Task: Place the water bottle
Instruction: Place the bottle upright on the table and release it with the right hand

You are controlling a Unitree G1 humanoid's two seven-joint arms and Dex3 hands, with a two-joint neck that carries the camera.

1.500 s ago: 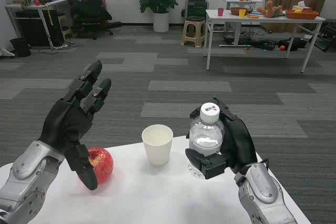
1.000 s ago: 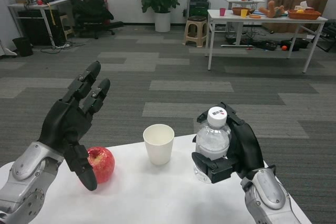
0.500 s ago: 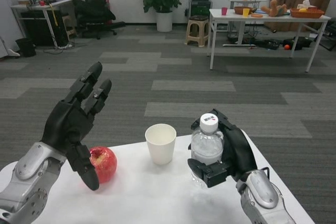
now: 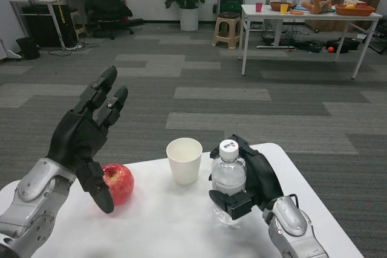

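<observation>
A clear water bottle [image 4: 228,180] with a white cap stands upright at the right of the white table [image 4: 175,222], close to the paper cup. My right hand [image 4: 257,180] grips it around the body from the right side, thumb across its front, fingers behind it. Whether its base touches the tabletop I cannot tell. My left hand [image 4: 84,134] hangs open above the table's left side, fingers spread and pointing up, just above and beside a red apple [image 4: 118,183].
A white paper cup [image 4: 184,160] stands upright mid-table, between the apple and the bottle. The table's far edge runs just behind the cup. Beyond lie grey carpet, a white table with objects [image 4: 308,13], a stool, a plant and an office chair.
My right hand has carried the bottle left and lower, nearer the cup. The camera has dipped a little, showing more tabletop. The left hand, apple and cup stay put.
</observation>
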